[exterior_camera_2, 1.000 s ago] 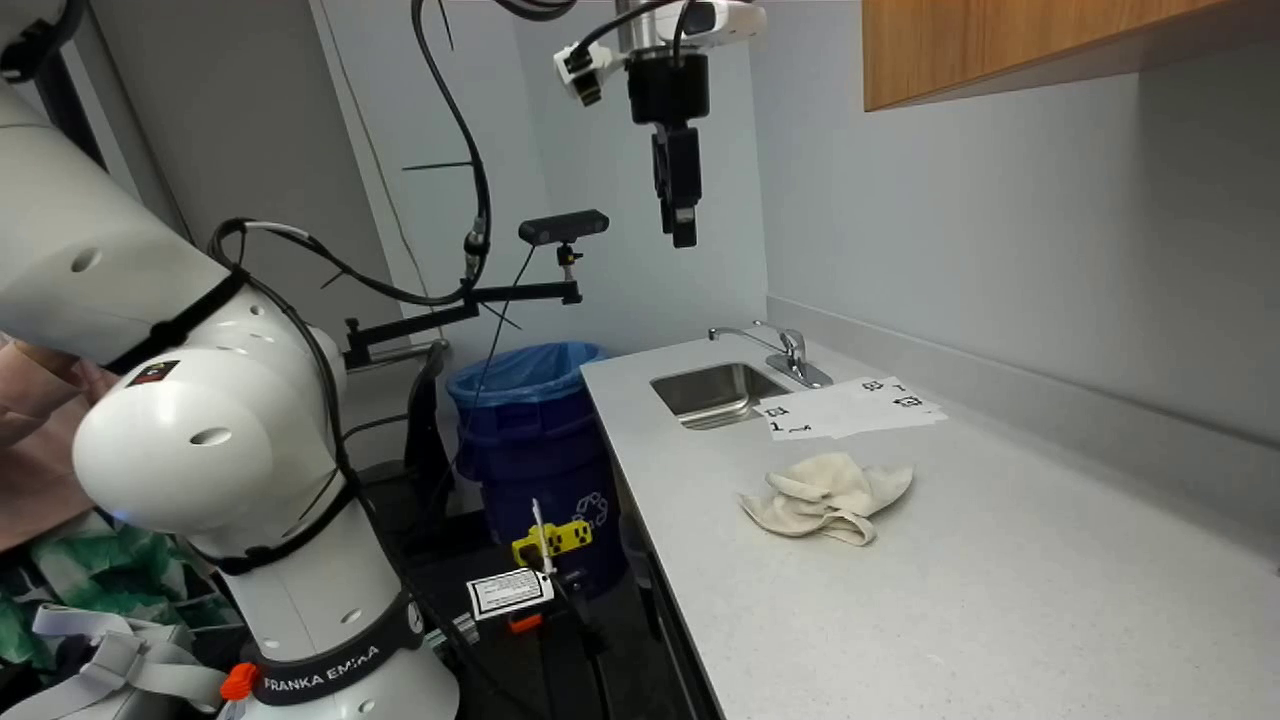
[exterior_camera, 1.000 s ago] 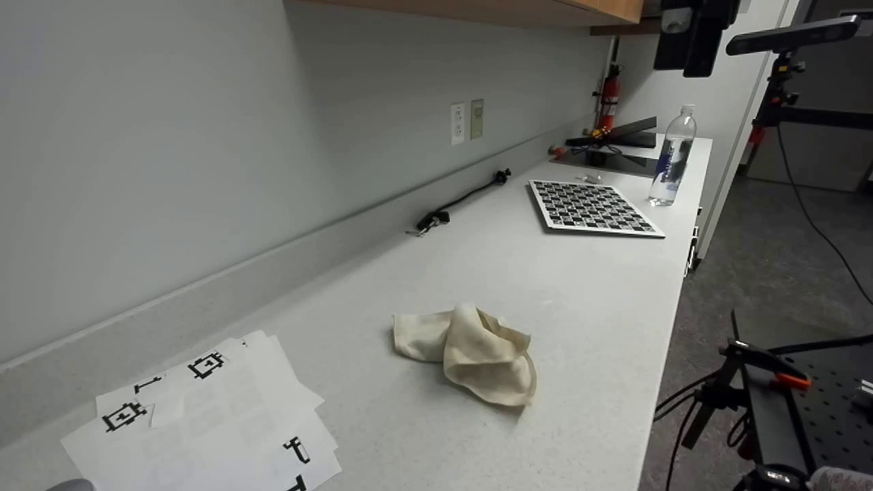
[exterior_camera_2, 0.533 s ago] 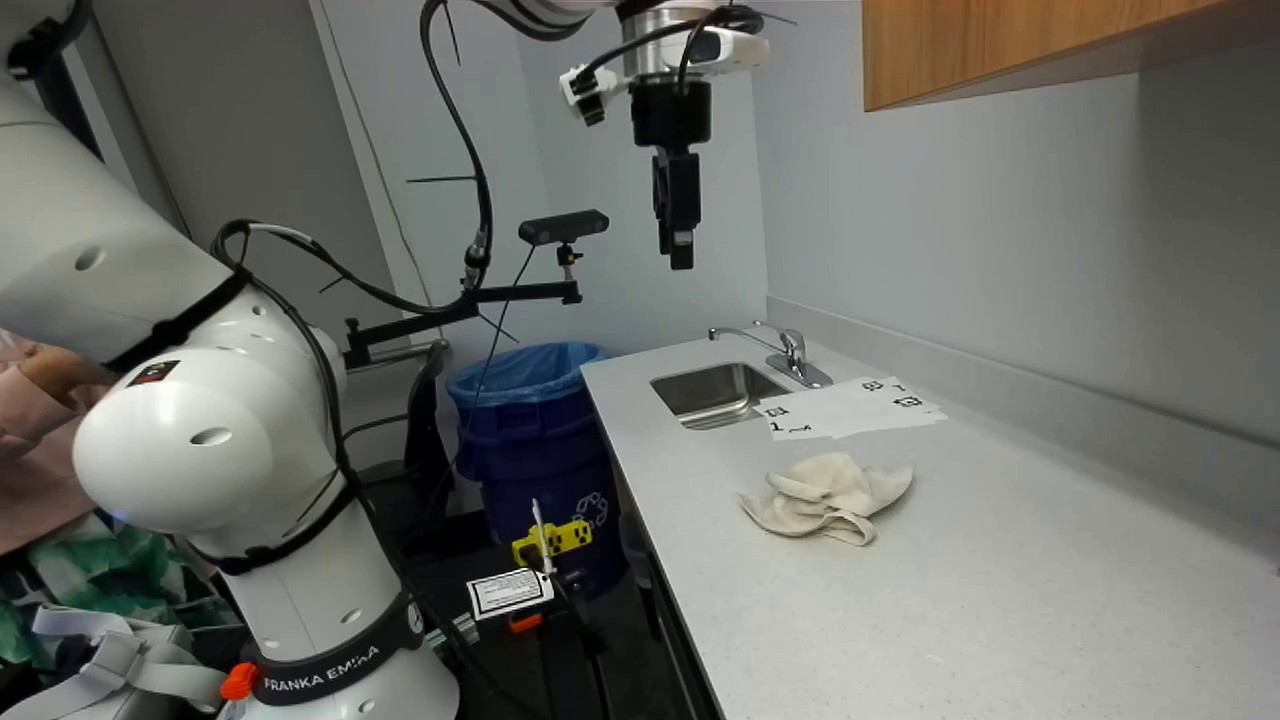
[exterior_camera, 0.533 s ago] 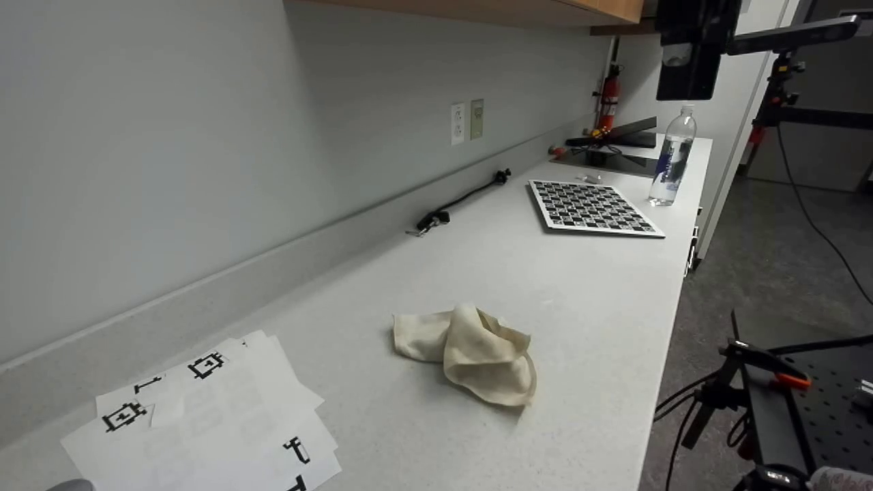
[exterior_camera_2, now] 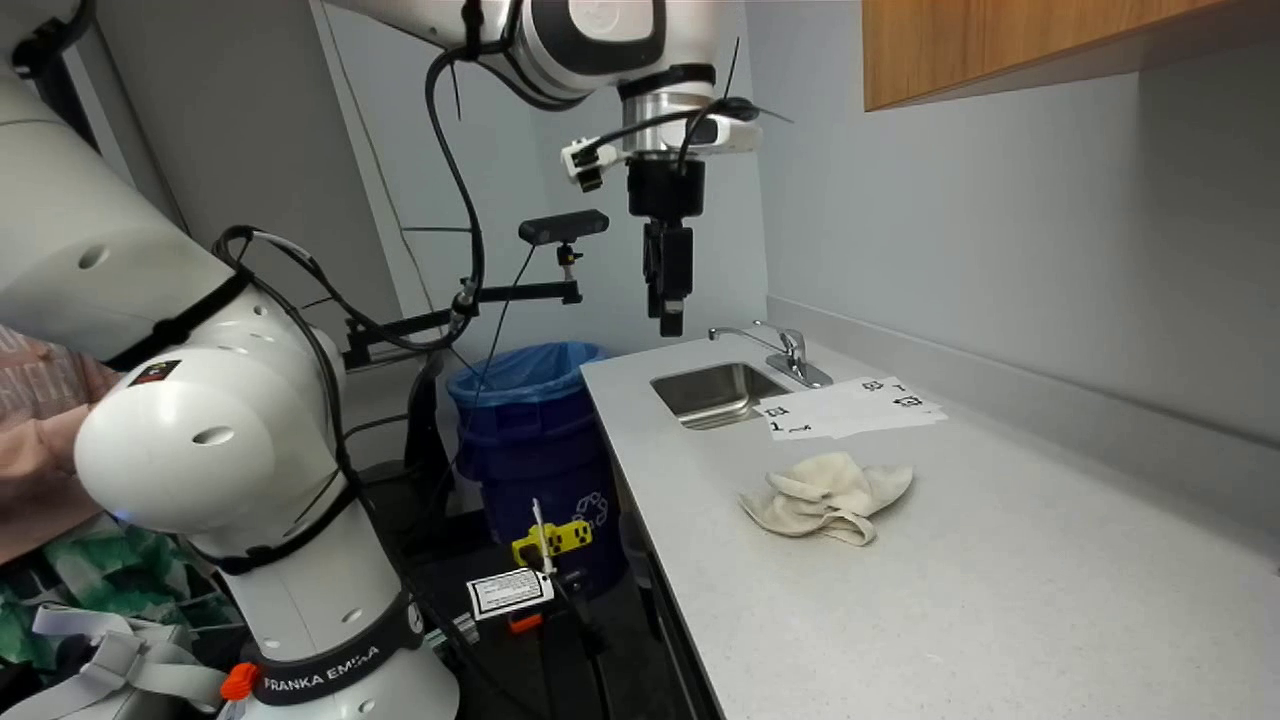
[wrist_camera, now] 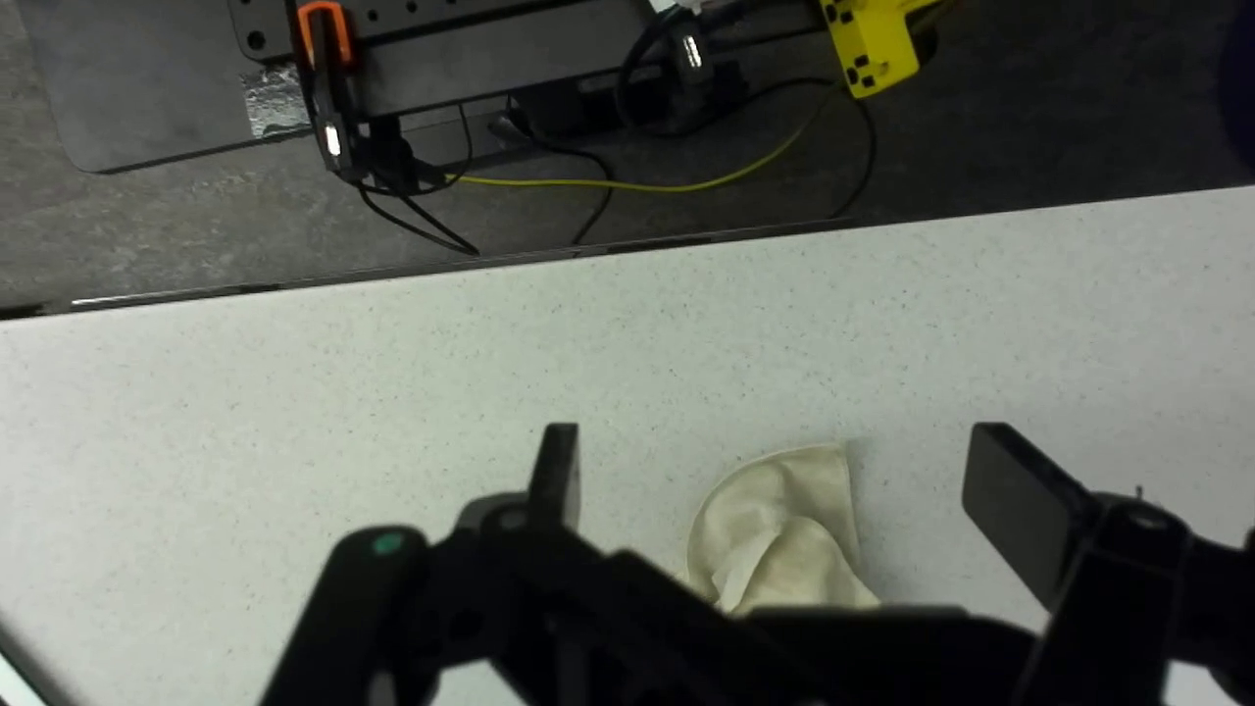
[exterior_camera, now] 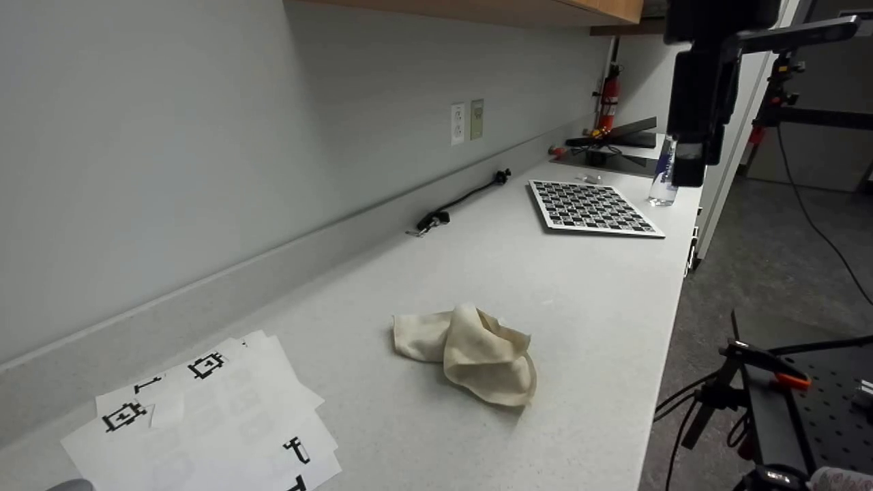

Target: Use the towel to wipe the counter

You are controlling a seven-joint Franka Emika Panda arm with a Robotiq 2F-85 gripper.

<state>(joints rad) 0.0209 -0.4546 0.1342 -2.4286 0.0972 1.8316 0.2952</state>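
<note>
A crumpled beige towel [exterior_camera: 487, 354] lies on the white counter [exterior_camera: 580, 293]. It also shows on the counter [exterior_camera_2: 980, 620] as a loose heap, the same towel [exterior_camera_2: 830, 490], in an exterior view. My black gripper [exterior_camera_2: 672, 318] points down, well above the counter and apart from the towel; it also shows at the top right in an exterior view [exterior_camera: 692, 170]. In the wrist view the gripper [wrist_camera: 779, 471] has its fingers wide apart with nothing between them. The towel [wrist_camera: 784, 529] appears below, between the fingers, its lower part hidden by the gripper body.
White papers with black marks [exterior_camera: 204, 429] lie near the sink [exterior_camera_2: 715, 395] and faucet [exterior_camera_2: 792, 355]. A checkered board [exterior_camera: 593, 208], a bottle [exterior_camera: 661, 187] and a black cable [exterior_camera: 467, 198] are farther along. A wooden cabinet [exterior_camera_2: 1050, 45] hangs above. The wall runs behind.
My gripper has come down steadily over the last second, with the arm lowering behind it. It now covers the upper part of the bottle in an exterior view. The towel has not moved.
</note>
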